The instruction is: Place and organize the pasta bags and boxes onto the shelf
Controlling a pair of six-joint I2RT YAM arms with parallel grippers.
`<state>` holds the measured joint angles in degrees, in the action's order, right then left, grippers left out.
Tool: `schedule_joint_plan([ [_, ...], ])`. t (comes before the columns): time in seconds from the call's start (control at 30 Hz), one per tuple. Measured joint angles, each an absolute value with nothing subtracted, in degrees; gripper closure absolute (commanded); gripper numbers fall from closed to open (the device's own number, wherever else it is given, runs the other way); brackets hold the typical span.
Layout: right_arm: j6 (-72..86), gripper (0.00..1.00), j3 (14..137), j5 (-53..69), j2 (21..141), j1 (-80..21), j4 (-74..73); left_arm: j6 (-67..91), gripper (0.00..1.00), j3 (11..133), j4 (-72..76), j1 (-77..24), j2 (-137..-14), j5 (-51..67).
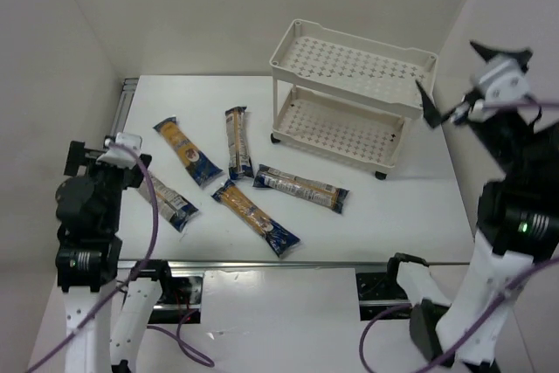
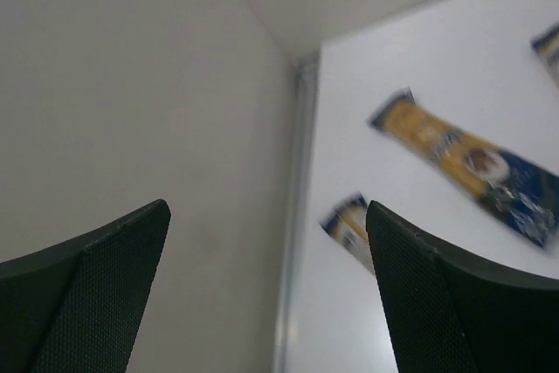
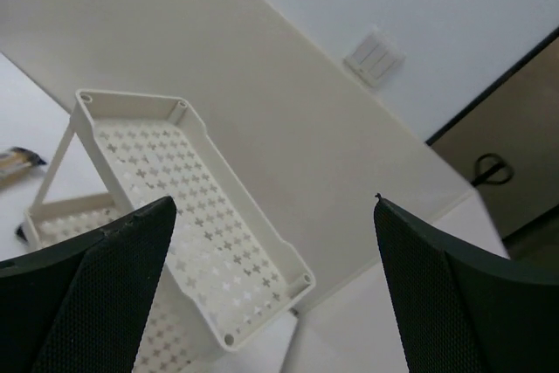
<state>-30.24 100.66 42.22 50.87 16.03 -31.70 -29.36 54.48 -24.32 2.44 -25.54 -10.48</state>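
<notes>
Five yellow-orange or silver-white pasta packets with dark blue ends lie flat on the white table: one far left (image 1: 186,152), one upright in the middle (image 1: 236,141), one at the right (image 1: 300,188), one at the front (image 1: 255,217), one by the left arm (image 1: 168,201). The cream two-tier shelf (image 1: 349,93) stands at the back right with both trays bare. My left gripper (image 1: 122,150) is open and empty, raised at the table's left edge; its wrist view shows it (image 2: 266,207) and three packets (image 2: 472,163) (image 2: 354,229). My right gripper (image 1: 463,76) is open and empty, raised to the right of the shelf; it (image 3: 272,203) looks at the shelf (image 3: 192,207).
White walls close the table in at the left (image 2: 131,85), back and right. A metal rail (image 1: 122,102) runs along the table's left edge. A dark slot and arm bases (image 1: 376,290) sit at the near edge.
</notes>
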Motion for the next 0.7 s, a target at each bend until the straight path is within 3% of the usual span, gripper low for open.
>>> schedule_joint_plan([
  [0.27,-17.78,0.01,123.96,43.24,75.00,16.05,-36.14,-16.10,0.00,53.82,-36.05,8.43,-33.23,-13.30],
  [0.53,-15.77,0.01,129.14,34.52,83.90,15.66,-37.15,-5.48,0.00,53.91,-32.25,18.09,-33.80,-4.08],
  [0.63,-19.46,0.01,136.77,18.04,90.43,6.57,-38.52,-1.65,0.00,53.89,-29.43,21.87,-35.94,1.30],
  [0.7,-24.51,0.01,134.47,1.56,92.47,-9.28,-35.86,0.47,0.00,53.89,-28.05,23.55,-37.47,4.19],
])
